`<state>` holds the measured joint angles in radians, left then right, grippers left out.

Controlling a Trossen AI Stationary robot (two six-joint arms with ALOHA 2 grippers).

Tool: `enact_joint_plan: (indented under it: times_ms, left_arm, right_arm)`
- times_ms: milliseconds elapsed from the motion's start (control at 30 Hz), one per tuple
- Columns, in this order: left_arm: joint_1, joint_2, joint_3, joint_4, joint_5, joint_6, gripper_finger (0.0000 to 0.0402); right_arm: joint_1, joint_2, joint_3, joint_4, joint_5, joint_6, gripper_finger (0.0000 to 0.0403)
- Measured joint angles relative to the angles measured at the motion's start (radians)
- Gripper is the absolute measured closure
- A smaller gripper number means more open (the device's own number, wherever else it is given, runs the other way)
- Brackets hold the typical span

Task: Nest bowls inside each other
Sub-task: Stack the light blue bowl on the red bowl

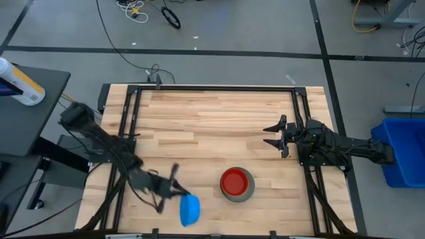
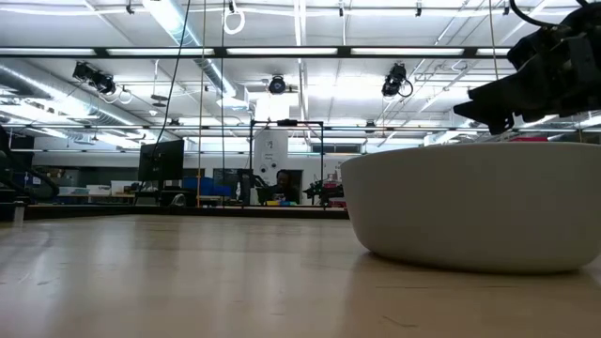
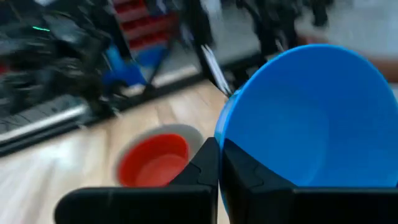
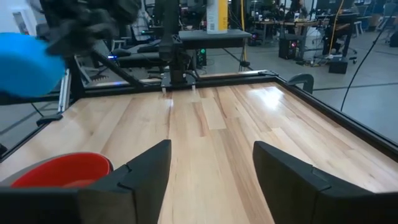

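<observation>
A bright blue bowl (image 1: 190,210) hangs tipped on its side above the table's near edge, left of centre, with my left gripper (image 1: 176,192) shut on it. The wrist view shows its hollow inside (image 3: 311,118). To its right a red bowl (image 1: 235,181) sits nested in a grey bowl (image 1: 247,193), which rests on its base on the table. The grey bowl (image 2: 479,202) fills the right part of the low view. My right gripper (image 1: 274,135) stands open at the table's right side, well clear of the bowls, with nothing between its fingers (image 4: 146,168). My left gripper pinches the blue bowl's rim (image 3: 219,132), one finger inside the bowl (image 3: 245,177) and one outside (image 3: 202,171). The fingers reach roughly level from the table's left. The bowl is lifted clear of the table and tipped on its side (image 4: 28,65).
A black frame (image 1: 212,88) runs round the wooden tabletop. Bare wood lies across the middle and far part (image 1: 212,119). Beyond the table, a dark side stand carries a white bottle (image 1: 20,83) on the left and a blue bin (image 1: 402,153) stands on the right.
</observation>
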<state>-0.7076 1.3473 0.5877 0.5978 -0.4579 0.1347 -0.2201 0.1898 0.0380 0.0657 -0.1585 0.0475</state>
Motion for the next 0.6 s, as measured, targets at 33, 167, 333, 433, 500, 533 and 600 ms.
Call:
enact_joint_plan:
  times_ms: [33,167,333,433,500,533,600]
  left_arm:
    - [0.014,-0.038,-0.068,0.087,0.003,0.003,0.0396]
    - [0.092,-0.177,-0.298,0.354,0.048,0.0,0.0396]
    - [0.218,-0.365,-0.474,0.327,0.061,0.005,0.0396]
    - [0.302,-0.492,-0.566,0.326,0.088,0.003,0.0396]
    - [0.356,-0.581,-0.577,0.235,0.119,-0.019,0.0396]
    - [0.379,-0.636,-0.576,0.154,0.135,-0.023,0.0396]
    - [0.418,-0.732,-0.576,0.053,0.165,-0.025,0.0396]
  right_arm:
    - [0.0,0.0,0.0,0.001,0.0,0.0,0.0169]
    - [0.0,0.0,0.0,0.006,0.0,0.0,0.0173]
    - [0.0,0.0,0.0,0.015,0.0,0.0,0.0176]
    - [0.0,0.0,0.0,0.015,0.0,0.0,0.0174]
    - [0.0,-0.001,0.0,0.014,0.0,0.001,0.017]
    - [0.0,0.0,0.0,0.013,0.0,0.001,0.0169]
    - [0.0,0.0,0.0,0.013,0.0,0.001,0.0165]
